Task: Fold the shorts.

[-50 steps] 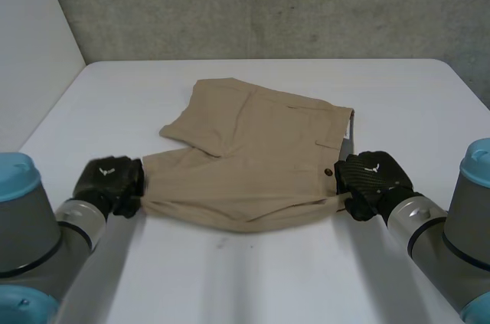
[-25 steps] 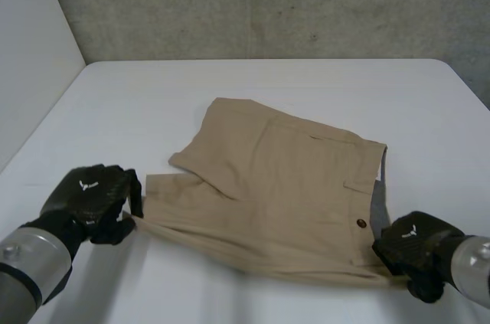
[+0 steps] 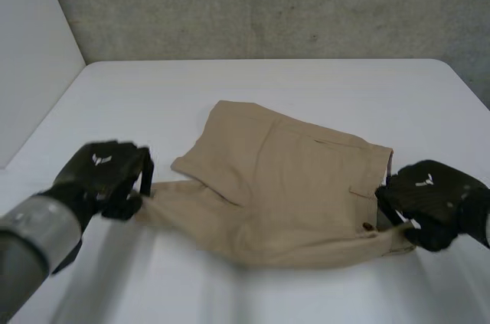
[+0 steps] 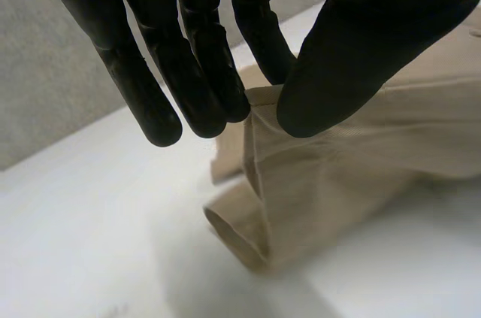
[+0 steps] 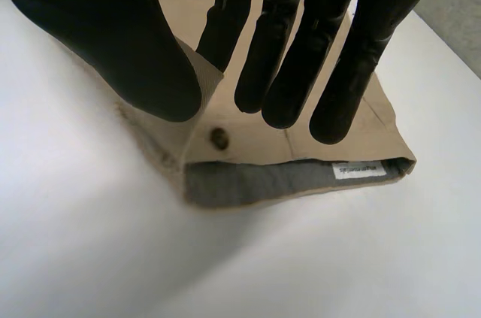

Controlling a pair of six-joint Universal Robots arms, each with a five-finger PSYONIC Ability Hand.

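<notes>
Count: one pair of tan woven-cloth shorts [image 3: 291,186], two black hands, one dark round button [image 5: 219,136], one small white sewn-in label [image 5: 359,171]. The label sits on the grey waistband lining [image 5: 255,184], just beside the right hand's fingertips; its print is too small to read. Each hand carries one small white emblem [image 3: 99,160] on its back in the head view (a mark, no legible lettering). The shorts lie across the middle of the white table [image 3: 230,86], with the waistband at the robot's right and both legs pointing to its left. The left hand [image 3: 103,175] is at the hem of the nearer leg, with the cloth edge pinched between thumb and nearly straight fingers [image 4: 218,92], and the hem below hangs clear of the table (seen in the left wrist view). The right hand [image 3: 432,198] is at the near waistband corner, with the thumb [image 5: 143,62] under the tan edge and the fingers over it, nipping the cloth just beside the button. A grey concrete wall [image 3: 268,2] stands behind the table.
</notes>
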